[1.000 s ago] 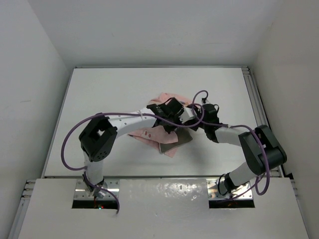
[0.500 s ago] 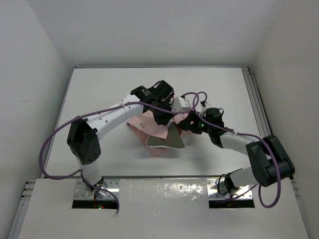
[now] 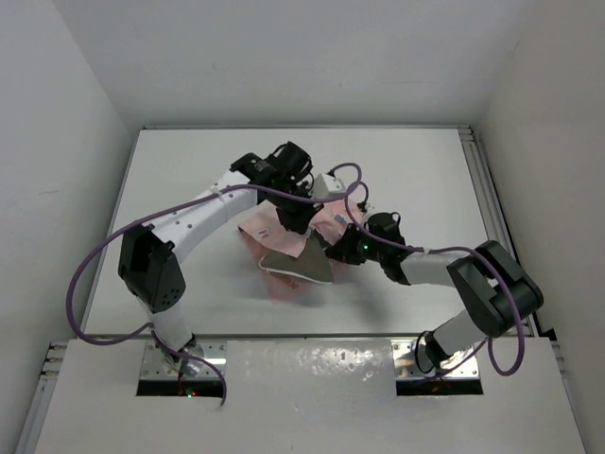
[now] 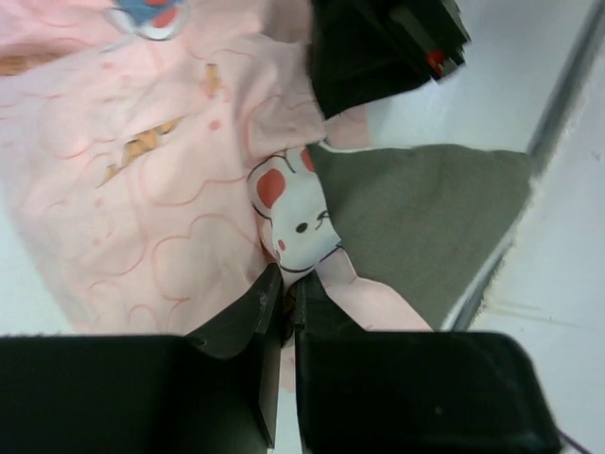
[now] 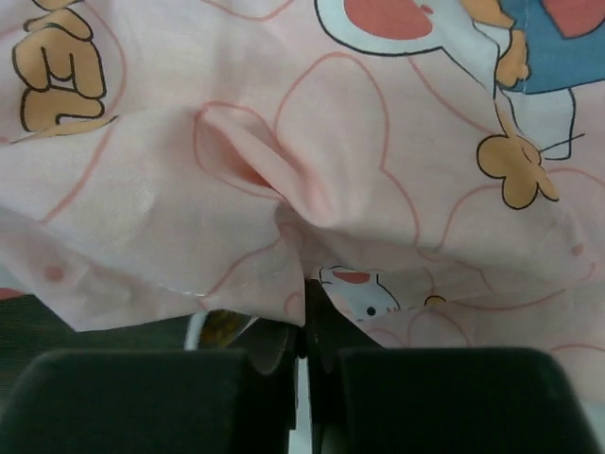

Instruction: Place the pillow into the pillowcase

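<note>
The pink pillowcase point(image 3: 257, 233) with cartoon figures lies bunched mid-table, partly over the brown-grey pillow point(image 3: 301, 266), whose near corner sticks out. My left gripper point(image 3: 301, 225) comes in from the far side and is shut on a fold of the pillowcase point(image 4: 170, 189) beside the bare pillow point(image 4: 416, 222). My right gripper point(image 3: 333, 253) meets it from the right. In the right wrist view its jaws are shut on the pillowcase point(image 5: 312, 170) at its hem. A bit of pillow piping point(image 5: 197, 329) with an orange dot peeks out below.
The white table point(image 3: 180, 180) has a metal rail point(image 3: 484, 199) along its right side and white walls around it. Purple cables point(image 3: 99, 260) loop off both arms. The two grippers sit close together over the cloth, and the right gripper point(image 4: 383, 43) shows in the left wrist view.
The right gripper has shut on the pillowcase hem. Both arms and the cloth bundle have shifted left.
</note>
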{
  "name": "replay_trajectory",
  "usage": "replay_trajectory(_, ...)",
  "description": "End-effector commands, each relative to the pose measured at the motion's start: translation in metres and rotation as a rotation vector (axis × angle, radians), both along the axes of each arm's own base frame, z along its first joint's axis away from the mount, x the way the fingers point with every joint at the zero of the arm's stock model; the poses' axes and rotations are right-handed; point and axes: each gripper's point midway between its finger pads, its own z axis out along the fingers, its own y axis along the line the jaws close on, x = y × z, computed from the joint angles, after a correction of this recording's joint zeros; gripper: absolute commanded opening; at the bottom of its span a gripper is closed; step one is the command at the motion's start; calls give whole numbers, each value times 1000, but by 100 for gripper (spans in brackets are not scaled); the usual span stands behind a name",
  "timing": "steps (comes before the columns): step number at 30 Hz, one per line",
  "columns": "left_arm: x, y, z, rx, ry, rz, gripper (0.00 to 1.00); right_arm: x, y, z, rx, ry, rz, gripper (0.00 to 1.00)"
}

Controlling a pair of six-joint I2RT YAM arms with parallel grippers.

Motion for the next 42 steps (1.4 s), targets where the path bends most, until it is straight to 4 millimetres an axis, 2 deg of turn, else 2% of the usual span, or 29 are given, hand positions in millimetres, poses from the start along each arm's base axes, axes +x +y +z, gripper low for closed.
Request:
replay_trajectory(1, 52, -4, 58, -144, -158, 133, 0, 37, 5, 32, 34, -95, -78, 0)
replay_trajectory(2, 62, 0, 70, -161, -186, 184, 0, 41, 2, 43, 37, -122, -98, 0)
replay_trajectory(3, 77, 13, 78, -156, -223, 249, 0, 43, -3, 46, 20, -136, -108, 0)
replay_trajectory(4, 84, 18, 84, -161, -240, 286, 0, 47, -7, 53, 11, -166, -132, 0)
replay_trajectory(5, 91, 23, 93, -174, -254, 339, 0, 48, -11, 72, 10, -229, -134, 0)
replay_trajectory(6, 98, 32, 98, -185, -259, 379, 0, 46, -14, 74, -9, -236, -133, 0)
replay_trajectory(8, 104, 34, 114, -229, -264, 415, 0, 48, -18, 95, -15, -304, -127, 0)
replay_trajectory(9, 108, 36, 120, -240, -275, 428, 0, 45, -18, 116, -5, -372, -110, 0)
replay_trajectory(12, 119, 42, 141, -262, -326, 454, 0, 38, -18, 158, 18, -489, -70, 0)
replay_trajectory(13, 122, 42, 154, -276, -360, 451, 0, 39, -19, 170, 23, -517, -72, 0)
replay_trajectory(16, 126, 42, 171, -292, -397, 451, 0, 39, -28, 183, 5, -547, -80, 0)
replay_trajectory(20, 127, 41, 186, -326, -416, 462, 0, 51, -47, 172, -53, -493, -164, 2)
replay_trajectory(21, 126, 39, 187, -331, -414, 462, 0, 52, -54, 158, -97, -438, -181, 15)
replay_trajectory(22, 125, 37, 187, -335, -412, 458, 0, 54, -56, 144, -136, -399, -179, 54)
replay_trajectory(25, 122, 32, 187, -346, -401, 449, 0, 51, -60, 122, -225, -342, -159, 74)
replay_trajectory(26, 122, 29, 186, -345, -400, 443, 0, 49, -62, 114, -249, -337, -156, 90)
replay_trajectory(27, 119, 25, 187, -349, -399, 431, 0, 49, -60, 112, -252, -352, -161, 99)
replay_trajectory(29, 118, 22, 188, -351, -404, 417, 0, 48, -63, 102, -270, -354, -181, 99)
replay_trajectory(35, 112, 19, 186, -346, -398, 385, 0, 67, -47, 110, -230, -411, -173, 99)
replay_trajectory(37, 111, 19, 184, -339, -397, 381, 0, 80, -39, 116, -215, -449, -163, 99)
replay_trajectory(38, 110, 19, 185, -339, -398, 379, 0, 83, -34, 116, -218, -457, -151, 99)
replay_trajectory(39, 109, 20, 187, -341, -403, 376, 0, 90, -30, 108, -235, -444, -143, 99)
replay_trajectory(40, 108, 20, 187, -341, -404, 374, 0, 99, -27, 113, -243, -460, -148, 99)
replay_trajectory(42, 107, 21, 187, -339, -406, 369, 0, 113, -27, 113, -253, -474, -187, 99)
